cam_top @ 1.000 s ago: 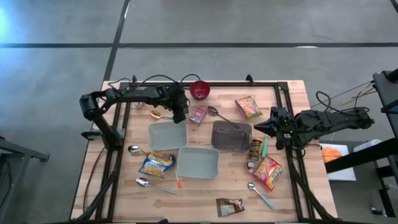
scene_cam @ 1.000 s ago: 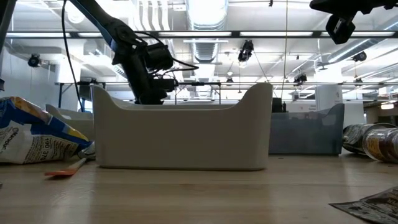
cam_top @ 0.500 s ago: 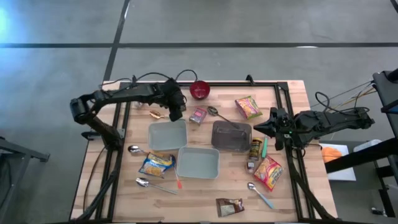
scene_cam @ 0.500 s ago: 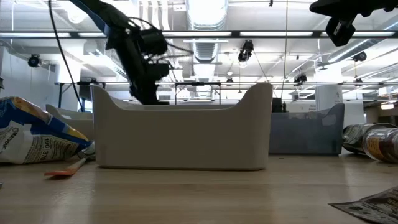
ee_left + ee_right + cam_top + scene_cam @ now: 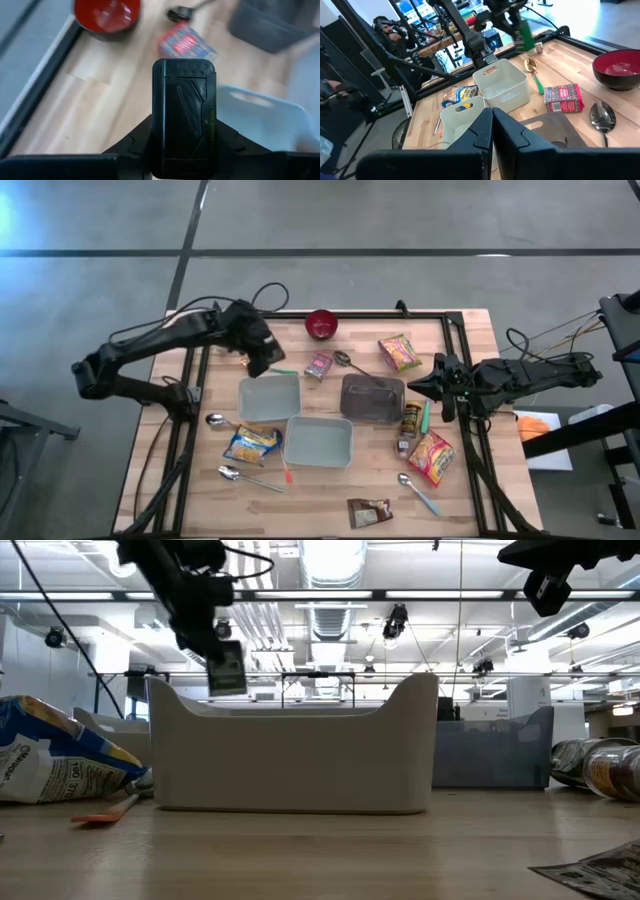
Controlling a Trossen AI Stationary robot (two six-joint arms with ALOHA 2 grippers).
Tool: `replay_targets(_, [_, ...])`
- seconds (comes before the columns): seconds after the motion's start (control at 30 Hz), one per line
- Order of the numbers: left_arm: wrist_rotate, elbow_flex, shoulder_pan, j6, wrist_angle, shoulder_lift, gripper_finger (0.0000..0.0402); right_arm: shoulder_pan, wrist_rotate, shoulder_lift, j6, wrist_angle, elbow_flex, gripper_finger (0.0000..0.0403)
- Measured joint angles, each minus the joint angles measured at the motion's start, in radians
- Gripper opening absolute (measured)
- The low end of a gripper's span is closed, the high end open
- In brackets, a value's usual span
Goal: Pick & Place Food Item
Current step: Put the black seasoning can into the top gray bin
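Above the table's (image 5: 470,330) far left part, beside the far rim of a light bin (image 5: 269,398), a dark packet (image 5: 184,115) hangs clear of the wood, pinched upright between the partly closed fingers of the left gripper (image 5: 258,355). From above the wrist covers most of the packet, and its label cannot be read in any view. A green-handled spoon lies beneath it beside the bin, while the right gripper (image 5: 420,387) waits near the right edge, fingers pressed together on nothing.
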Motion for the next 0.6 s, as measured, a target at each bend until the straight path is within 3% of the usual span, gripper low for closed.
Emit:
replay_targets(0.3, [0.009,-0.002,-0.093,-0.002,-0.197,-0.033,0.012,0.0,0.001,0.0,0.0,0.001,0.0,0.0008])
replay_targets(0.6, [-0.024,-0.051,-0.239,-0.022,-0.184,-0.032,0.012,0.0,0.001,0.001,0.0,0.005,0.0,0.0008])
